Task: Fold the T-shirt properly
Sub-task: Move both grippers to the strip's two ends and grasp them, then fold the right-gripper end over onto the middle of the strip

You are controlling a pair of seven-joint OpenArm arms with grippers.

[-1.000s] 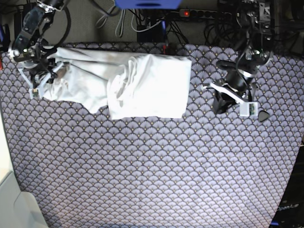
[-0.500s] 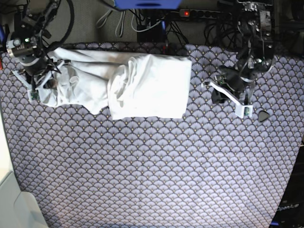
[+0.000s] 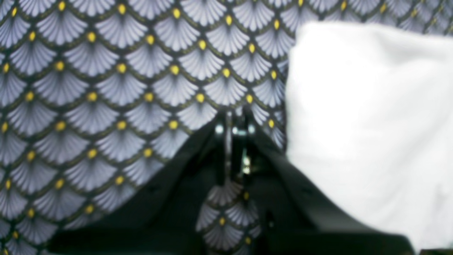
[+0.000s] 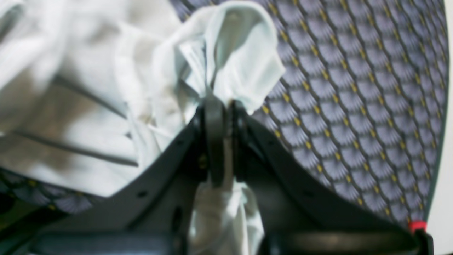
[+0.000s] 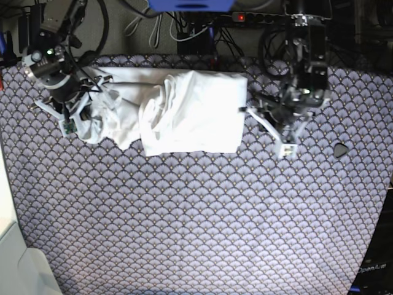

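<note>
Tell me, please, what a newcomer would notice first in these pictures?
The white T-shirt stands out, half folded at the far side of the purple-grey scallop-patterned cloth. The right claw is shut on a bunched end of it, while the left claw is closed and empty over the cloth beside the folded edge.

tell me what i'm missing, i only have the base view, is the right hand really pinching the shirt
Observer: Yes. In the right wrist view the right hand is shut on a bunched fold of the T-shirt.
Operator: and the left hand, holding anything
Observer: No. In the left wrist view the left hand is shut on nothing, over the patterned cloth.
Operator: how near is it to the shirt
Observer: The shirt's white edge lies just beside it, not between the fingers.
</note>
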